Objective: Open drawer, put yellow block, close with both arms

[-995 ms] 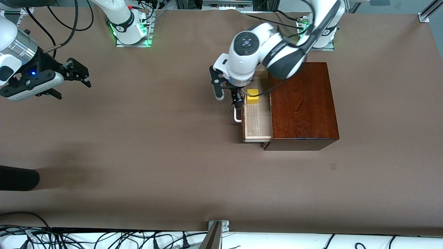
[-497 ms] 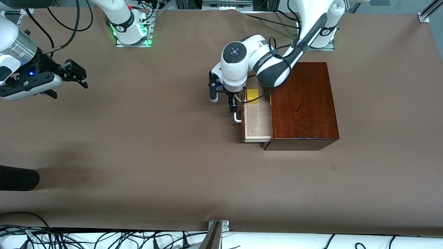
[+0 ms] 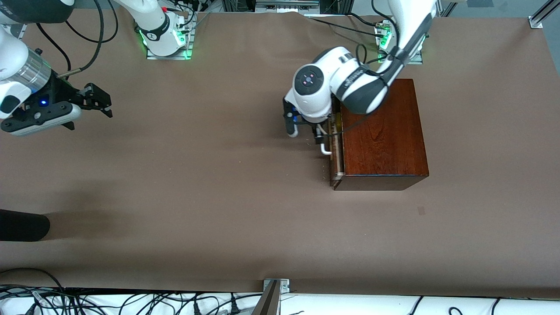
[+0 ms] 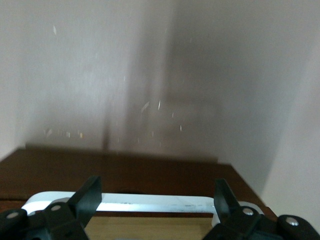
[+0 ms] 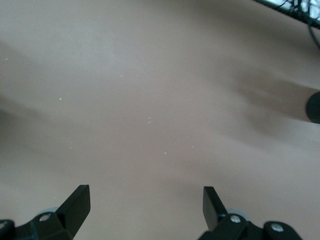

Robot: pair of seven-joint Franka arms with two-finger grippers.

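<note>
Drawer (image 3: 335, 148) handle at left hand (image 3: 320, 136)

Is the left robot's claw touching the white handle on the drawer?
Cannot tell. In the left wrist view the left claw is open with the white handle lying between its fingers, but no contact or gap shows plainly. The front view hides it under the arm.

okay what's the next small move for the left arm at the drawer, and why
Probably one more short push toward the wooden box. The drawer looks almost shut, with a thin pale strip showing, and the left gripper, fingers spread, is at the white handle. The right gripper waits open.
</note>
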